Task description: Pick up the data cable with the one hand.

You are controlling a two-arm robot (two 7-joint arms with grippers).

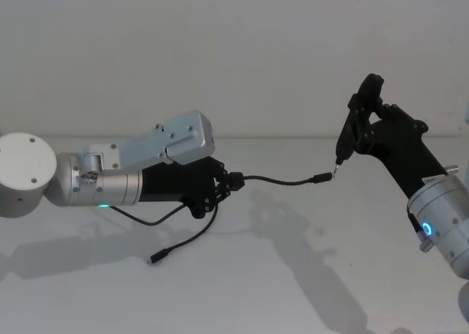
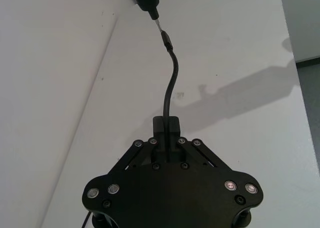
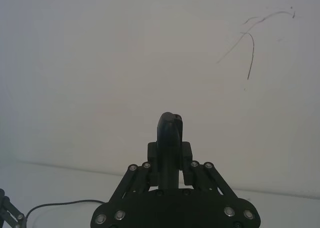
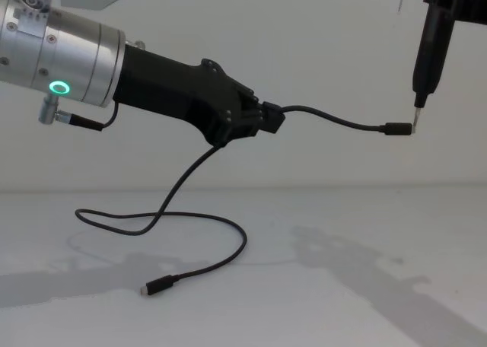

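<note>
I'm getting even, bright, diffuse light with no glare. On the white table (image 1: 308, 275) both arms throw soft grey shadows toward six o'clock in my head view. The wall (image 3: 100, 63) looks flat and dull grey through the right wrist camera, with slight vignetting at its corners.

Data cable (image 4: 190, 179) clamped in left gripper (image 4: 270, 120), lifted; one plug out mid-air, other plug seemingly resting on table (image 4: 365, 286)
</note>
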